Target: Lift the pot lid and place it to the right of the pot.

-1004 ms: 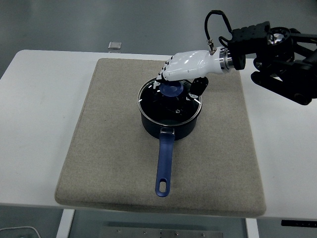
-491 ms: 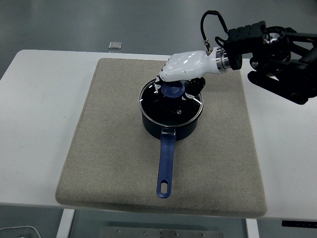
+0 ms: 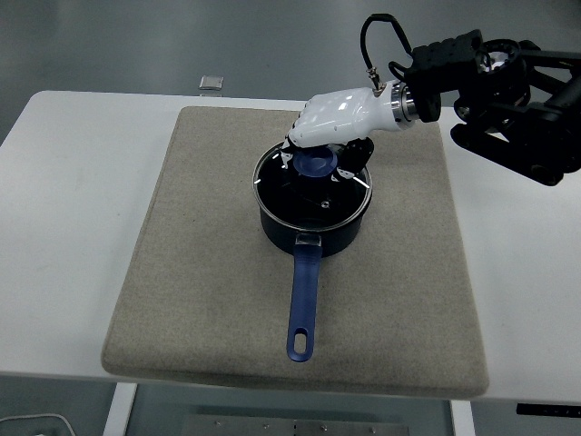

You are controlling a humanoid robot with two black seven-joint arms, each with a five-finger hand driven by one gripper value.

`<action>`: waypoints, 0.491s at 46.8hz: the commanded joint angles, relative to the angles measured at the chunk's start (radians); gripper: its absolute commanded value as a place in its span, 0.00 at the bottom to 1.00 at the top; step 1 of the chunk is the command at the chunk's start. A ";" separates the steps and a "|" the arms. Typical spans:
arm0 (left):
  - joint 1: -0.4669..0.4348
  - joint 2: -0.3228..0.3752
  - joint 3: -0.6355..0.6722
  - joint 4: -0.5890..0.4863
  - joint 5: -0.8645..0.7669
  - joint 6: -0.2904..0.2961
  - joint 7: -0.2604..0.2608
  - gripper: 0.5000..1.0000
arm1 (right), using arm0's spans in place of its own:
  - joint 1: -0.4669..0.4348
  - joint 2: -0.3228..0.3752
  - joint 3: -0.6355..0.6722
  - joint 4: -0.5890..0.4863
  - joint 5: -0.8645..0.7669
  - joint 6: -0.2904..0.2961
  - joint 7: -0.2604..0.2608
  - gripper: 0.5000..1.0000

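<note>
A dark blue pot [image 3: 313,222] stands in the middle of the beige mat [image 3: 200,272], its long blue handle [image 3: 303,300] pointing toward the near edge. The glass pot lid [image 3: 309,191] with a blue knob [image 3: 315,163] lies on the pot's rim. My right hand [image 3: 325,145], white-shelled, comes in from the upper right and sits over the knob. Its fingers curl around the knob's left side and the thumb closes on the right side. I cannot tell whether the lid's back edge has left the rim. The left arm is out of view.
The mat covers most of the white table [image 3: 73,200]. Bare mat lies right of the pot. A small grey block [image 3: 211,84] sits on the table behind the mat's far left corner. My black right forearm [image 3: 508,100] hangs over the table's far right.
My right hand has closed its thumb in on the knob and shifted slightly up and to the left. The pot has stayed in place.
</note>
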 commanded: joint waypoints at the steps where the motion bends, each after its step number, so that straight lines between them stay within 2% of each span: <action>1: 0.000 0.000 0.000 0.000 0.000 0.000 0.000 1.00 | 0.003 0.000 0.000 0.000 -0.001 0.000 0.000 0.00; 23: 0.000 0.000 0.000 0.000 0.000 0.000 0.000 1.00 | 0.034 0.000 -0.003 0.000 0.001 0.002 0.000 0.00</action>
